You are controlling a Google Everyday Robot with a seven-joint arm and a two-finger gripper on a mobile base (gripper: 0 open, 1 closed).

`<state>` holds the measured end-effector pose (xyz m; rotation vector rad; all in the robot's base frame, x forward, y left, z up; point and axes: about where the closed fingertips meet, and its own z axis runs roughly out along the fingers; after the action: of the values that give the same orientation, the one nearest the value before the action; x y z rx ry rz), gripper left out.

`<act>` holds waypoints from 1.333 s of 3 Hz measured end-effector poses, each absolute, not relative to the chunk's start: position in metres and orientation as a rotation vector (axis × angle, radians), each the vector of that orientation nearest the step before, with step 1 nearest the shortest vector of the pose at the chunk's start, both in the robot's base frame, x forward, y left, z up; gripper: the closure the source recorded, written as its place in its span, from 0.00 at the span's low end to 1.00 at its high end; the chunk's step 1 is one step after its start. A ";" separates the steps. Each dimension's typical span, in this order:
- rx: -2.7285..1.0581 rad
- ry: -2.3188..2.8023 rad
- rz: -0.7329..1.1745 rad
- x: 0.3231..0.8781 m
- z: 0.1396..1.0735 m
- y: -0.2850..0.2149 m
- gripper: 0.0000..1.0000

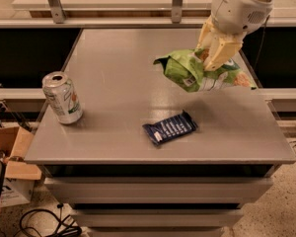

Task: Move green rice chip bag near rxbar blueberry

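Note:
The green rice chip bag (200, 73) is a crumpled light-green foil bag held in the air above the right part of the grey table (118, 83). My gripper (213, 58), with cream-yellow fingers under a white arm, comes down from the upper right and is shut on the bag's top. The rxbar blueberry (169, 128) is a flat dark navy wrapper with white lettering. It lies on the table near the front edge, below and slightly left of the hanging bag.
A silver soda can (62, 98) stands upright at the table's left edge. Metal rail posts (52, 3) rise behind the table. A cardboard box (12, 154) and cables lie on the floor at the lower left.

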<state>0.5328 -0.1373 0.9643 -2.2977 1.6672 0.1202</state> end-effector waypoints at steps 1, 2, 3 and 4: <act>-2.276 1.709 0.175 0.516 0.957 -0.136 1.00; -2.263 1.756 0.228 0.506 0.942 -0.138 1.00; -2.246 1.804 0.268 0.500 0.929 -0.139 0.82; -2.237 1.833 0.287 0.499 0.921 -0.140 0.59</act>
<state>0.4989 -0.1400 0.9212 -2.2369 1.8329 0.2869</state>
